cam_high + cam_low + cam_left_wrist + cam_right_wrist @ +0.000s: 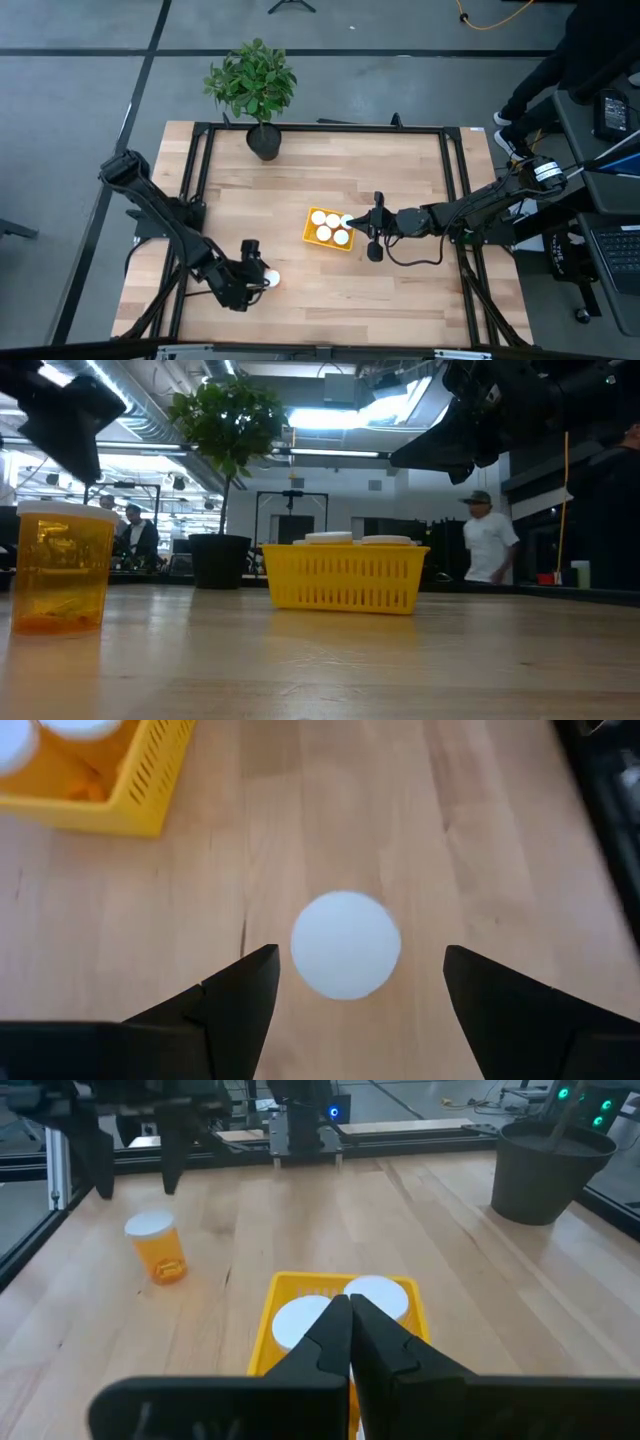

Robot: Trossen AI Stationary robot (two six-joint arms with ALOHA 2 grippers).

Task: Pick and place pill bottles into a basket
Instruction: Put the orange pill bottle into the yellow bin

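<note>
One pill bottle (271, 279), orange with a white cap, stands upright on its base on the wood table near the front left; it also shows in the low view (60, 565) and the right wrist view (158, 1248). My left gripper (360, 960) is open above it, one finger on either side of the cap (345, 943), touching nothing. The yellow basket (311, 236) sits at mid-table with several white-capped bottles (323, 234) standing in it. My right gripper (350, 1315) is shut and empty above the basket's right side (349, 221).
A dark pot with a green plant (262, 140) stands at the table's far edge. A black frame (200, 170) runs along the table's sides. A person (488, 540) walks in the room beyond. Bare wood lies between the lone bottle and the basket.
</note>
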